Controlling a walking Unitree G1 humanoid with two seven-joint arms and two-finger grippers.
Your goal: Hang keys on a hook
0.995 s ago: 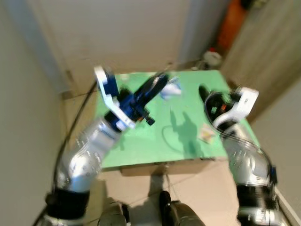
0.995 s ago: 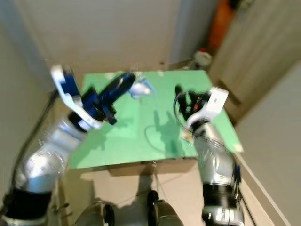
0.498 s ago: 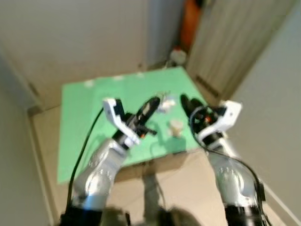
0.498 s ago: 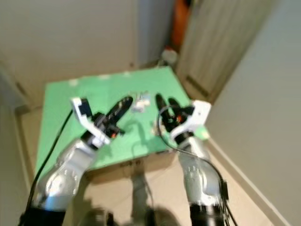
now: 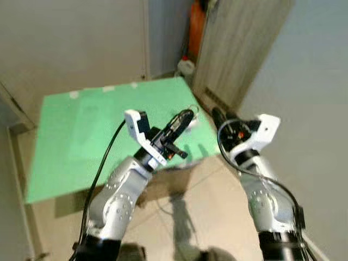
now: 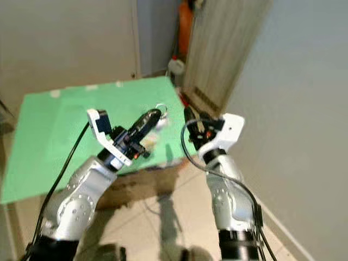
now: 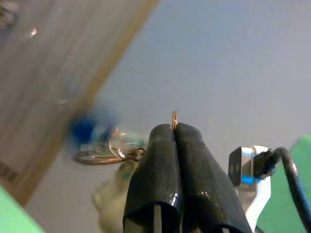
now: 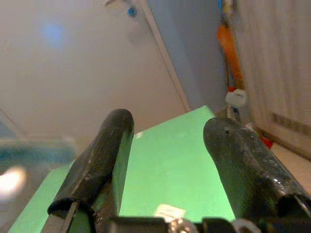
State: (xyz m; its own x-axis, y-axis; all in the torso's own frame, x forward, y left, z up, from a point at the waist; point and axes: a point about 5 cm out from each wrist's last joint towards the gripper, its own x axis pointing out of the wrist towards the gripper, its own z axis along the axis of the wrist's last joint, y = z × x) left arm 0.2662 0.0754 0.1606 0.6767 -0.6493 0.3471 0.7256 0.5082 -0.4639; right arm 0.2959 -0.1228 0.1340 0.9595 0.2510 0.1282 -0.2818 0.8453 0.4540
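My left gripper [image 5: 186, 114] is raised over the right front corner of the green table [image 5: 81, 125], shut on a bunch of keys. In the left wrist view the black fingers [image 7: 160, 160] press together on a thin gold edge. A metal key ring [image 7: 97, 156] and a white fluffy charm [image 7: 112, 206] hang beside them. In the eye views the ring [image 6: 161, 107] pokes up past the fingertips. My right gripper [image 5: 222, 115] is held up just right of the table corner, open, with nothing between its fingers [image 8: 97, 155].
A wooden panel [image 5: 239, 43] stands to the right behind the table, next to a grey wall [image 5: 310, 65]. An orange object [image 5: 196, 27] and a white bottle [image 5: 186, 66] sit in the far corner. Tiled floor [image 5: 212, 206] lies below my arms.
The camera has swung right, so the table now sits left and the grey wall fills the right. My left gripper stays shut on the keys; the right stays open.
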